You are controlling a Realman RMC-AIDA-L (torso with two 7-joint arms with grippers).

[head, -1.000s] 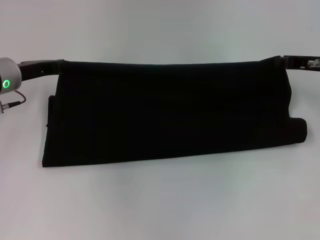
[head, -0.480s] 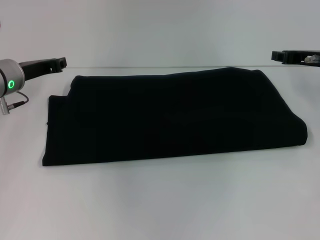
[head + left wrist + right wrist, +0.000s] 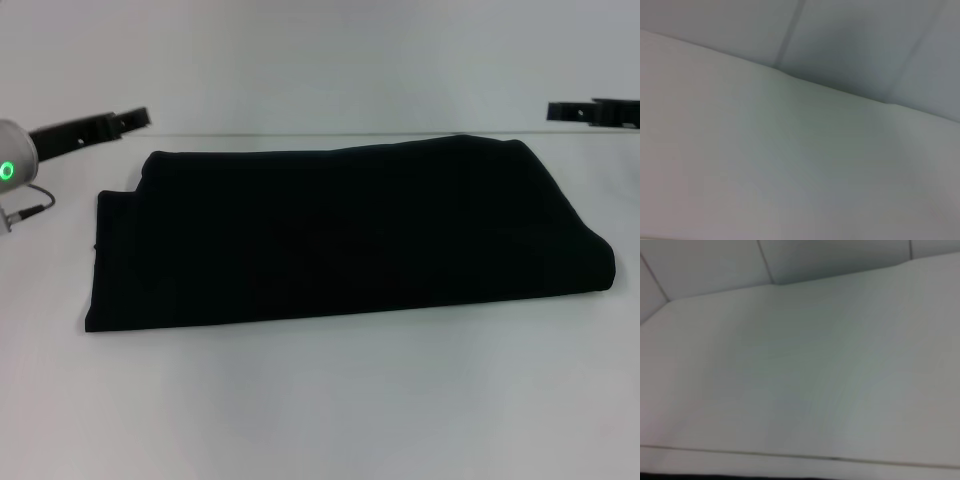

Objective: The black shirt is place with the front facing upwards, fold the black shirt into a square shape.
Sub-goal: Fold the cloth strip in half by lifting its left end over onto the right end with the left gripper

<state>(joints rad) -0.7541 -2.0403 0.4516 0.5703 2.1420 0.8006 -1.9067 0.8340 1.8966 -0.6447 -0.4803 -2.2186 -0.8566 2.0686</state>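
- I see the black shirt (image 3: pixel 340 235) lying folded into a wide band on the white counter (image 3: pixel 330 400).
- My left claw (image 3: pixel 135 119) hangs off the shirt's far left corner, holding nothing; whether it is spread I cannot tell.
- My right claw (image 3: pixel 560 111) hangs beyond the far right corner, likewise empty, spread unclear.
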